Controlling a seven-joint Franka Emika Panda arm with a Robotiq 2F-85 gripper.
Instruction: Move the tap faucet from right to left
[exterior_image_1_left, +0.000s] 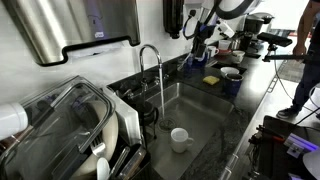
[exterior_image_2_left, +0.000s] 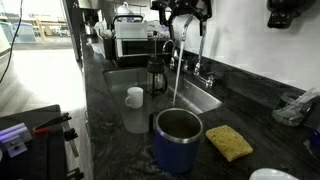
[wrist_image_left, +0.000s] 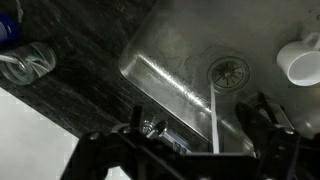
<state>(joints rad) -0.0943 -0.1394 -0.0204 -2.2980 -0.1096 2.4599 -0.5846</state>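
The chrome gooseneck tap faucet (exterior_image_1_left: 150, 58) stands at the back edge of the steel sink (exterior_image_1_left: 200, 125), and a thin stream of water runs from its spout. It also shows in an exterior view (exterior_image_2_left: 186, 48). My gripper (exterior_image_2_left: 183, 12) is open and empty, hanging off to the side of the arch. In an exterior view the gripper (exterior_image_1_left: 197, 45) appears a little beyond the arch, not touching it. In the wrist view the two dark fingers of the gripper (wrist_image_left: 198, 125) stand wide apart, with the water stream between them and a faucet handle (wrist_image_left: 152, 127) below.
A white mug (exterior_image_1_left: 180, 138) lies in the sink near the drain (wrist_image_left: 228, 70). A blue tumbler (exterior_image_2_left: 178, 140), a yellow sponge (exterior_image_2_left: 230, 142) and another white mug (exterior_image_2_left: 135, 97) stand on the dark counter, and a French press stands in the sink. A dish rack (exterior_image_1_left: 70, 120) sits beside the sink.
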